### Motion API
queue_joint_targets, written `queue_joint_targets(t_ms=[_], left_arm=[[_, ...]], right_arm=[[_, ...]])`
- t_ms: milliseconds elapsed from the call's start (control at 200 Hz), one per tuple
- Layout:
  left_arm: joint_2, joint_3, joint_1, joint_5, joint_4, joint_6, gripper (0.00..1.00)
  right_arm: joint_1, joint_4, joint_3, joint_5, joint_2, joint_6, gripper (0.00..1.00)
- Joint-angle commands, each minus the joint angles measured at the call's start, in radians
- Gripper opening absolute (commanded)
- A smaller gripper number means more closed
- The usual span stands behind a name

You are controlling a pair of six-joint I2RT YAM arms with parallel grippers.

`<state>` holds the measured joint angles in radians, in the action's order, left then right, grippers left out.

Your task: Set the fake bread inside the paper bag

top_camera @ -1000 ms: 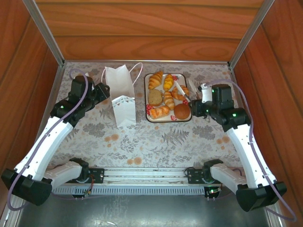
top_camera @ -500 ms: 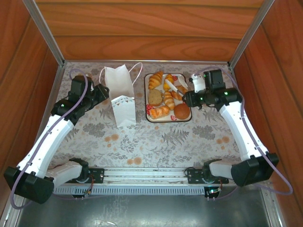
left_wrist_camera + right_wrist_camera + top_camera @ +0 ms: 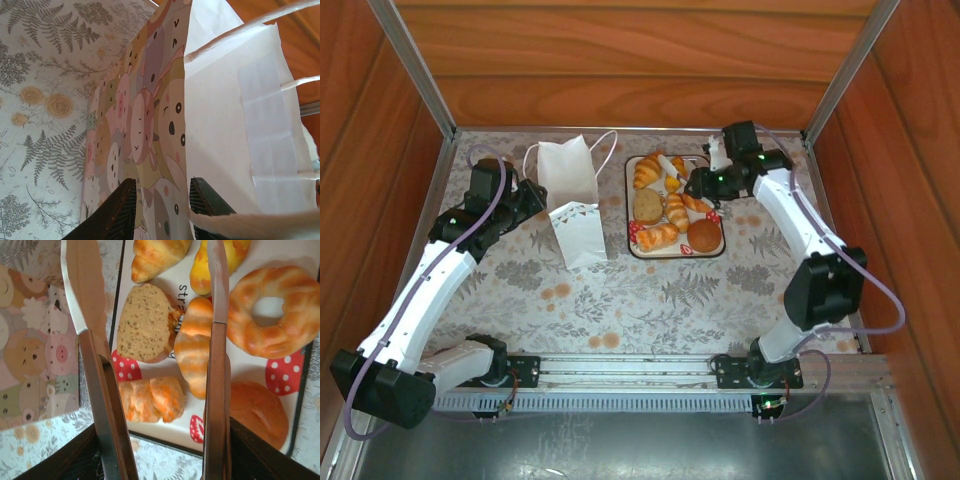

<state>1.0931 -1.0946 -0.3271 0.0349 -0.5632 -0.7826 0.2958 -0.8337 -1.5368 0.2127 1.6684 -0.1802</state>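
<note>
The fake bread lies on the strawberry tray (image 3: 677, 255): a croissant (image 3: 155, 257), a brown slice (image 3: 147, 322), a ring doughnut (image 3: 272, 310), a round bun (image 3: 257, 412) and an orange croissant (image 3: 150, 400). My right gripper (image 3: 702, 182) holds thin metal tongs (image 3: 217, 365). Their blades stand apart above the tray, either side of a middle croissant (image 3: 192, 345), holding nothing. The paper bag (image 3: 570, 200) stands left of the tray. My left gripper (image 3: 162, 207) is closing on the bag's patterned side wall (image 3: 150, 115), near a cord handle (image 3: 260, 220).
Wooden walls with metal posts box in the table on three sides. The floral cloth (image 3: 650, 300) in front of the bag and tray is bare. The bag stands only a narrow gap from the tray's left rim.
My right arm swung forward and left, carrying the tongs from the tray's right side to above its far half. The left jaws narrowed onto the bag, whose top edge shifted left.
</note>
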Motion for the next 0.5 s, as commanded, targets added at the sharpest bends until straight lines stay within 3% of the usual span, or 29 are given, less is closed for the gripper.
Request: queue_joint_targets(t_ms=[0,155,495], left_arm=[[-0.010,-0.021,0.007,0.015,-0.014,0.002,0.33],[-0.016,-0.017,0.006,0.014,-0.014,0.003,0.29],[-0.023,-0.015,0.007,0.024,-0.012,0.000,0.25]], right_arm=[[0.014,0.003,-0.079,0.032,0.083,-0.075,0.60],[0.037,0.017,-0.165,0.037,0.183,-0.105,0.60],[0.107,-0.025,-0.337,-0.106,0.348,-0.132,0.64]])
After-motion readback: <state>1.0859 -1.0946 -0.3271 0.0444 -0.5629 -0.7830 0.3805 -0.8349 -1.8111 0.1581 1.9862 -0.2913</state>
